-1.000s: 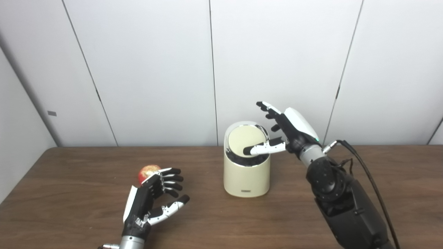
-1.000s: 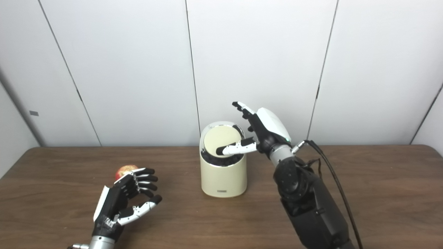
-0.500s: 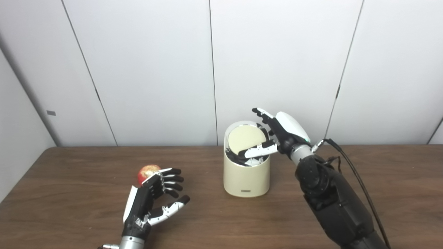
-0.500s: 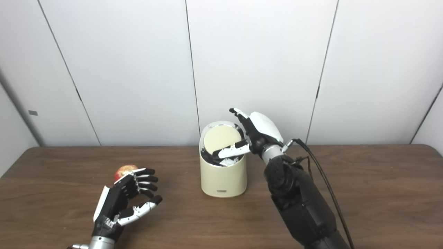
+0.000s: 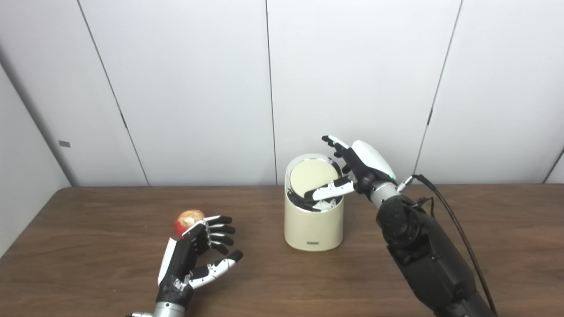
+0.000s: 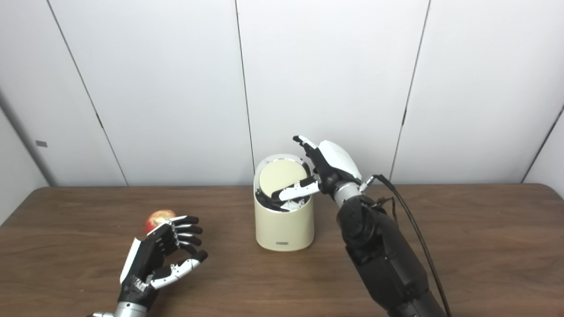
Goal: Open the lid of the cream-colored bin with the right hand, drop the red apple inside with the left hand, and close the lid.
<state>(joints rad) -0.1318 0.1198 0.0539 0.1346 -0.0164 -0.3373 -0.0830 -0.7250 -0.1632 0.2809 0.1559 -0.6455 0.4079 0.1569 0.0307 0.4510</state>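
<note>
Right now the cream bin (image 5: 313,220) stands mid-worktop (image 5: 88,264), lid (image 5: 310,177) shut w/ a shiny dark rim at its front. Right hand (image 5: 359,169) is at the rim, fingers spread, thumb on the lid's front edge. Left hand (image 5: 194,257) is open, holding nothing, just in front of the red apple (image 5: 188,220), which sits on the worktop left of the bin.

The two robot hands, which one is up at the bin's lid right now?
The right hand, with its thumb lying across the shut lid of the cream-colored bin. The left hand is low over the table, open beside the red apple.
</note>
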